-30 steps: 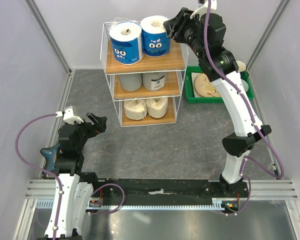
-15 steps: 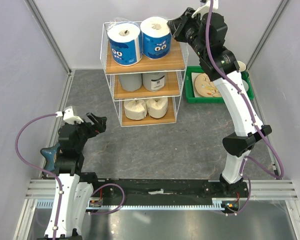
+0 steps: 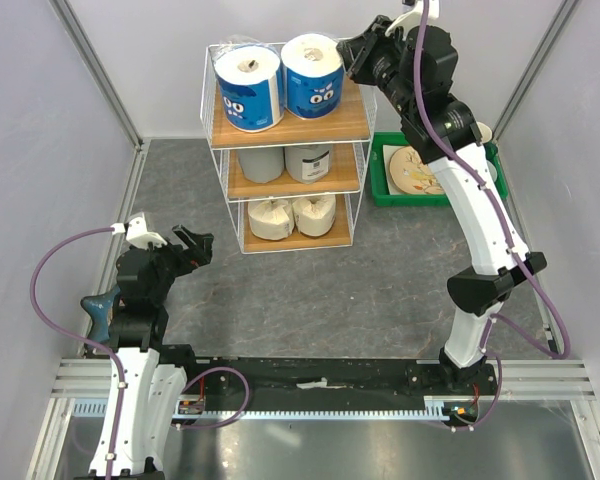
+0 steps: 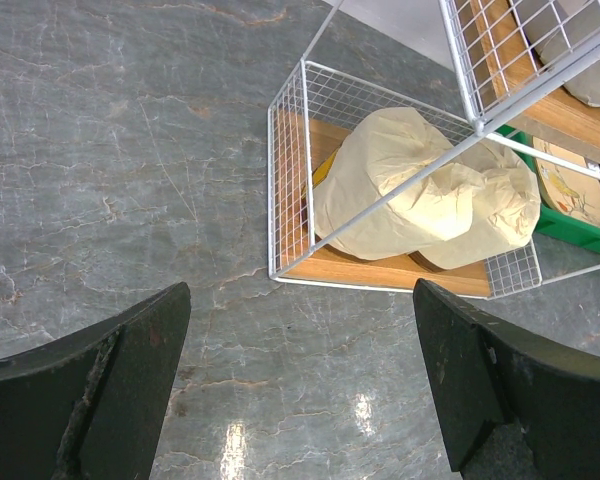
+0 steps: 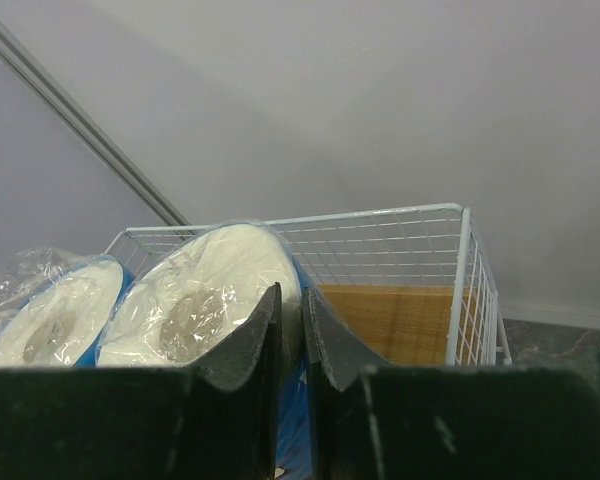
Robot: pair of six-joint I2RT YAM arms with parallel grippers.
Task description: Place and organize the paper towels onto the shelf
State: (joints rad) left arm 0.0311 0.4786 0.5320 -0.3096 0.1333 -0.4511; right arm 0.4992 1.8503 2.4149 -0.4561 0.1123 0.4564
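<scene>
The right gripper (image 3: 352, 53) is clenched, its 2 fingers (image 5: 245, 345) pressed almost together with only a thin slit between them and nothing visibly held. It sits at the top tier of the shelf (image 3: 350, 121), just beside the right blue roll (image 3: 313, 75); whether a finger touches the wrap cannot be told. The left gripper (image 3: 195, 245) is released, jaws spread wide and empty, hanging over the counter (image 3: 330, 290) in front of the bottom tier.

1 second ago the right blue roll stood upright with the right gripper over its top edge; now it still stands upright beside the left blue roll (image 3: 250, 85), and the gripper sits slightly further right. The left arm has not shifted.

2 grey rolls (image 3: 263, 162) fill the middle tier and 2 cream rolls (image 3: 268, 218) the bottom one. A green tray (image 3: 385, 190) lies right of the shelf, partly behind the right arm.
</scene>
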